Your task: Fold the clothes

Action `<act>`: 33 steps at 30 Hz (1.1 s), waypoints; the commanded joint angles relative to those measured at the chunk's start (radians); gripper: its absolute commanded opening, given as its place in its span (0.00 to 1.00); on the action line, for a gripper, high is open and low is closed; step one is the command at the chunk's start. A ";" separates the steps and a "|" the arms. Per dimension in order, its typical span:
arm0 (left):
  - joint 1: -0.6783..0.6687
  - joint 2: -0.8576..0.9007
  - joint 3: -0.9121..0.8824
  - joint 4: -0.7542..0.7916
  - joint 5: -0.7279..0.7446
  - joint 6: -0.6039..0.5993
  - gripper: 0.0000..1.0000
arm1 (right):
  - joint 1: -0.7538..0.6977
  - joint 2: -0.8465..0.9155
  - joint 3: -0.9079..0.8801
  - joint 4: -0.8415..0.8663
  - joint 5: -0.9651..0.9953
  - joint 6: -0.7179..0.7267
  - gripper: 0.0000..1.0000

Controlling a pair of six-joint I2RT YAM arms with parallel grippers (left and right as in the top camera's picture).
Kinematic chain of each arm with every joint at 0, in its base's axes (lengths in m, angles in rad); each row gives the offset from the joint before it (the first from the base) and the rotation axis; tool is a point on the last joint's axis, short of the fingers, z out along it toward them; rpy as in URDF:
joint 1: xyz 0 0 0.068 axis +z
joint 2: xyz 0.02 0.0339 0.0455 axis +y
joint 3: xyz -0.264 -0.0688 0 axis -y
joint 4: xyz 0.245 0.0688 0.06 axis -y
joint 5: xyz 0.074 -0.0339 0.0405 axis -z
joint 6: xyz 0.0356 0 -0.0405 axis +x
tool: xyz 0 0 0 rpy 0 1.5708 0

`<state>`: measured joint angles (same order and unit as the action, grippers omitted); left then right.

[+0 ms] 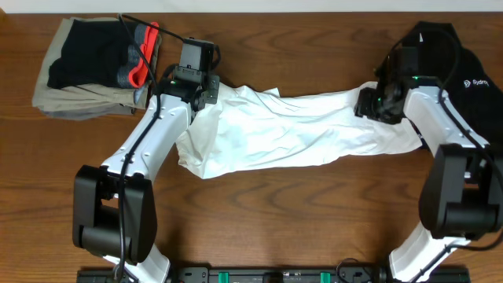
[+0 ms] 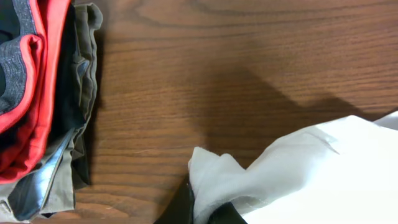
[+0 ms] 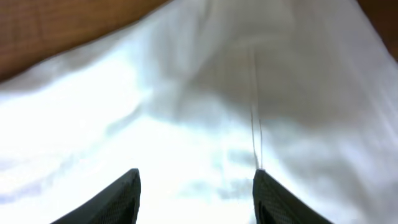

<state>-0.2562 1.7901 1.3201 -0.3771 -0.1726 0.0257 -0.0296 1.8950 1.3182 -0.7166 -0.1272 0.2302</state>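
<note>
While the T-shirt point(image 1: 291, 126) lies stretched left to right across the worktop point(image 1: 275, 212), the left hand point(image 2: 204, 211) pinches its left end; the right hand point(image 3: 196, 193) hovers spread above its right end.

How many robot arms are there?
2. The left arm reaches the left end of the white T-shirt, by the folded stack; the right arm reaches its right end.

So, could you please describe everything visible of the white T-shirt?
The T-shirt is white, soft cotton-looking cloth, lying crumpled in a long band across the table. No print or label shows. The left gripper pinches its left end; the right gripper stands open over its right end, where a seam runs.
</note>
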 commanded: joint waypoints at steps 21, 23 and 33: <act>0.018 0.002 0.005 0.005 -0.019 -0.005 0.06 | -0.012 -0.010 -0.134 0.069 0.138 0.047 0.44; 0.018 0.002 0.005 0.005 -0.019 -0.005 0.06 | -0.012 -0.010 -0.145 0.085 0.139 0.054 0.43; 0.018 0.002 0.005 0.003 -0.019 -0.005 0.06 | -0.012 -0.002 -0.185 0.150 0.107 0.073 0.37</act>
<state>-0.2428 1.7901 1.3201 -0.3744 -0.1726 0.0257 -0.0296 1.8912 1.1500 -0.5755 -0.0086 0.2810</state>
